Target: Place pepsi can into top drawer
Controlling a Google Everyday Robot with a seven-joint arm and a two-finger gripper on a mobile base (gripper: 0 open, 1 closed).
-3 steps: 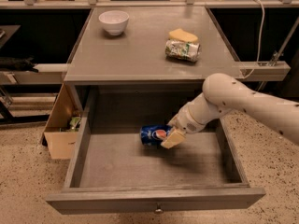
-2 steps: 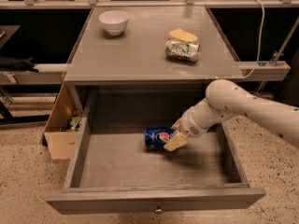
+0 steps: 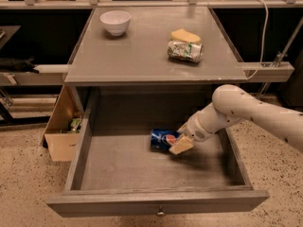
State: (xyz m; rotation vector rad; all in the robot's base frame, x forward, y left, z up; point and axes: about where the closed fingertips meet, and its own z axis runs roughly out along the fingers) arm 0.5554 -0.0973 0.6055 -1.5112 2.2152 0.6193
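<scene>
The pepsi can (image 3: 162,140), blue with a round red, white and blue logo, lies on its side on the floor of the open top drawer (image 3: 118,162), near its middle. The drawer is pulled far out, its grey front panel and small round knob (image 3: 161,213) at the bottom of the view. My gripper (image 3: 181,144) reaches in from the right on a white arm and sits at the can's right end, its tan fingers (image 3: 181,145) around that end.
On the grey tabletop (image 3: 142,56) above the drawer stand a white bowl (image 3: 115,21), a green-and-white silvery can lying on its side (image 3: 184,50) and a yellow sponge (image 3: 185,35). A cardboard box (image 3: 62,131) stands left of the drawer. A white cable (image 3: 262,32) hangs at right.
The gripper and the can have moved slightly right and toward the drawer front, lower onto the drawer floor. The drawer and tabletop items have not moved.
</scene>
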